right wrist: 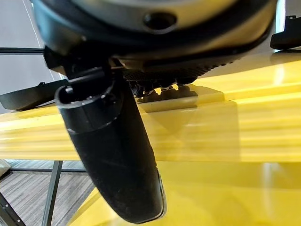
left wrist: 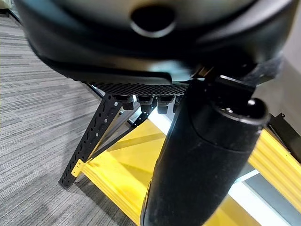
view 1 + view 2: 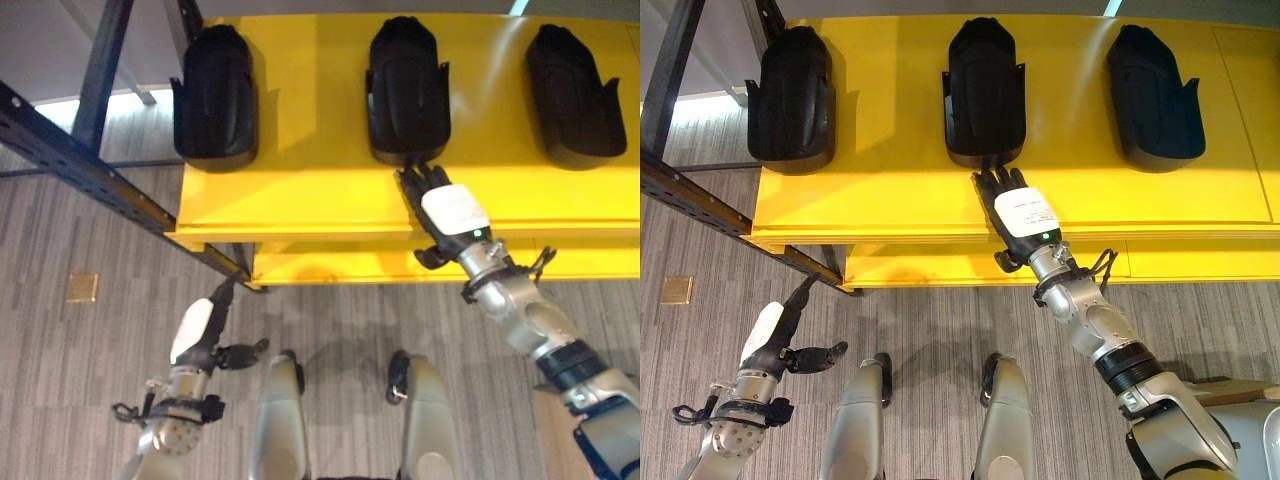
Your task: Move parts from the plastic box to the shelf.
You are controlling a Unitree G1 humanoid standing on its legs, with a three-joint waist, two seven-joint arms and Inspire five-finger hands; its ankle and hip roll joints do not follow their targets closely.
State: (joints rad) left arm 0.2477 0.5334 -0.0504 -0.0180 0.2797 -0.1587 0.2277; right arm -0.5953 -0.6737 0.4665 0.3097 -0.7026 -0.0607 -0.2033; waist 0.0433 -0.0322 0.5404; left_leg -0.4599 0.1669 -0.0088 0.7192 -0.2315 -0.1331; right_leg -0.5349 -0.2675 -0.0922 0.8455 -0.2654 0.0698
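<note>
Three black moulded parts lie in a row on the yellow shelf (image 3: 300,205): one at the left (image 3: 212,95), one in the middle (image 3: 407,90), one at the right (image 3: 572,95). My right hand (image 3: 450,210) reaches flat over the shelf's front, fingers straight, their tips touching the near end of the middle part (image 3: 985,90). It holds nothing. My left hand (image 3: 195,330) hangs low over the floor in front of the shelf's left corner, fingers relaxed and empty. In the right wrist view the thumb (image 1: 113,155) stands over the yellow shelf (image 1: 225,122).
A dark blue steel beam (image 3: 90,170) runs diagonally past the shelf's left end. A black perforated brace (image 2: 94,136) props the shelf near my left hand. A brass plate (image 3: 82,287) is set into the grey carpet.
</note>
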